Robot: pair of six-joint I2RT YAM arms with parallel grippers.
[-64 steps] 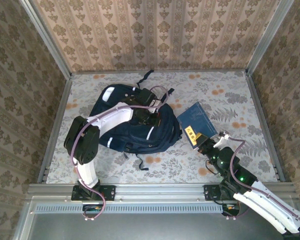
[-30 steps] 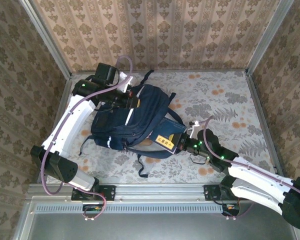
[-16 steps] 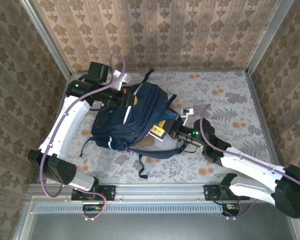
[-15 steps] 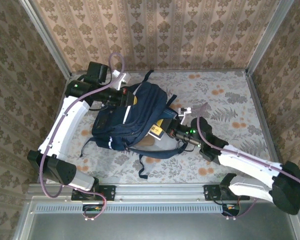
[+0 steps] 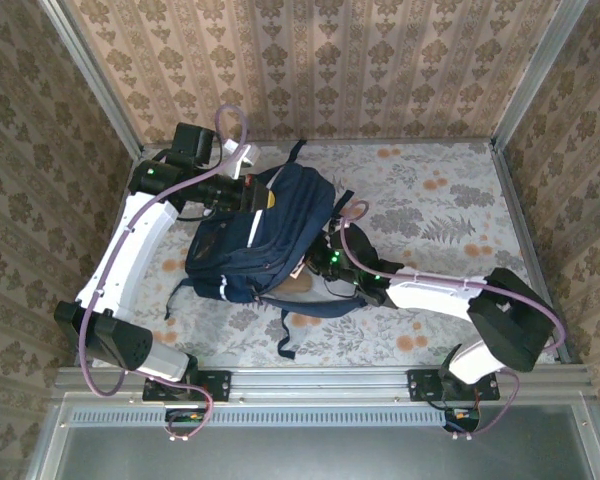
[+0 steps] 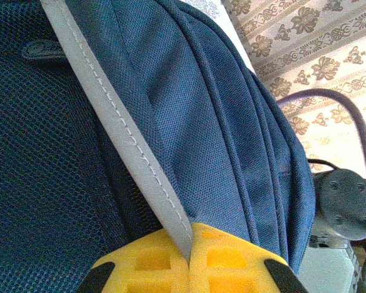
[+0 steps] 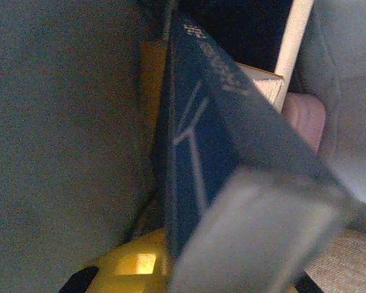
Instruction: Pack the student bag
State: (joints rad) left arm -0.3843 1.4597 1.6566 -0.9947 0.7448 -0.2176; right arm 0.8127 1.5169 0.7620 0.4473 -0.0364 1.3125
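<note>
Two claws are seen clamped. Nearest, the right gripper (image 7: 171,268) is closed on a blue book (image 7: 207,152), which is held inside the mouth of the student bag (image 5: 280,225), with fabric close on either side. Farther back, the left gripper (image 6: 189,256) is pinched shut on the bag's grey reflective strip (image 6: 122,134). The bag is placed mid-left on the table (image 5: 450,200), between both claws.

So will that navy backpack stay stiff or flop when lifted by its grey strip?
Probably floppy: the student bag creases and sags below the left pincer. Likely not slippery: its weave looks coarse. The book inside may stiffen it.
</note>
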